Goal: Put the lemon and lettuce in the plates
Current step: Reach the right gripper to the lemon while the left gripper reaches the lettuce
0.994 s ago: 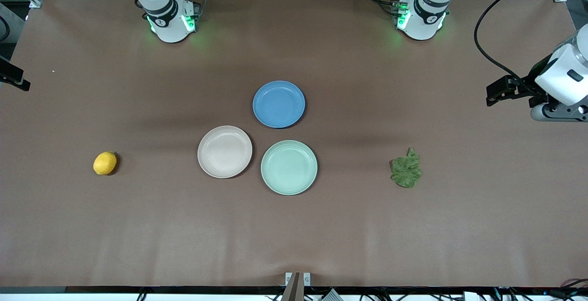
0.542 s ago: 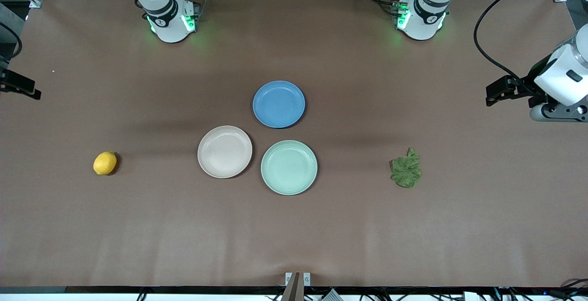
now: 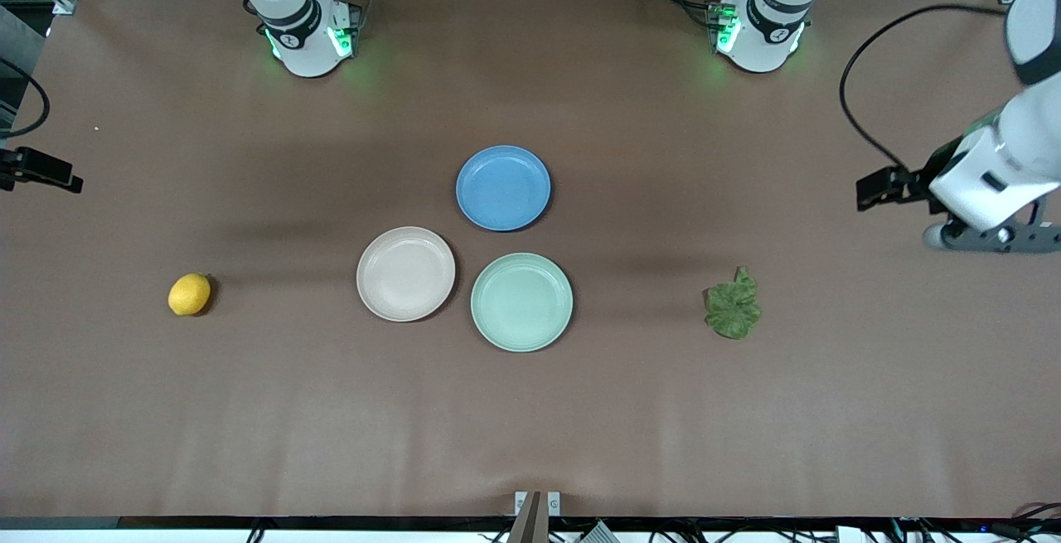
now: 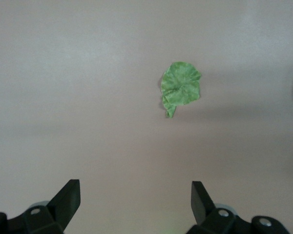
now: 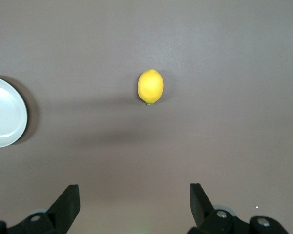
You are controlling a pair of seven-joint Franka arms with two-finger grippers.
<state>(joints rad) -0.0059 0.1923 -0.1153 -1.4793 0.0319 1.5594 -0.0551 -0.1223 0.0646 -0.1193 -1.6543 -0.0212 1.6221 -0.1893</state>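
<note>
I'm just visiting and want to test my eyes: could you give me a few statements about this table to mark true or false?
1. The lemon already sits in a plate. False: it lies on the bare table, toward the right arm's end.
2. All three plates are empty. True: the beige-pink plate, mint green plate and blue plate hold nothing.
3. The left tool holds the lettuce. False: it is open, up in the air, and the leaf lies on the table.
4. The right tool is open. True.
5. The blue plate is nearest the front camera. False: it is the farthest plate.
</note>
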